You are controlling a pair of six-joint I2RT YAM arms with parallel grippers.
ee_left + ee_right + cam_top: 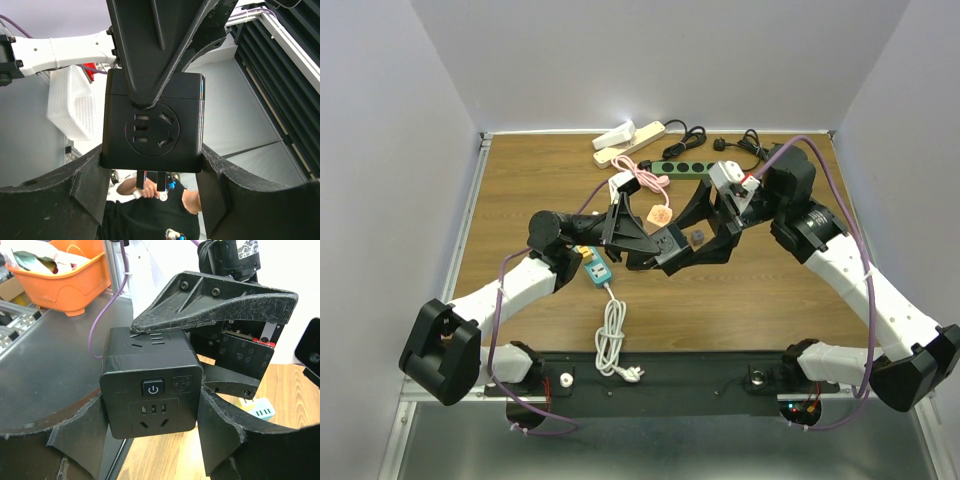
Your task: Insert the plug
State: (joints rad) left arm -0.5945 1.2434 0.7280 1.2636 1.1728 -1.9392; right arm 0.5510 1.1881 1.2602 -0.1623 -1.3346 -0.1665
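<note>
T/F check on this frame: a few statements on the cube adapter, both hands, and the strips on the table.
1. The black cube adapter sits between the fingers of the left hand and the right hand. True.
2. The adapter face toward the right wrist camera has a power button. True.
3. The teal power strip lies against the back wall. False: it lies mid-table beside the left arm.
4. The white cord has its plug in the green power strip. False: the plug lies loose at the table near edge.
</note>
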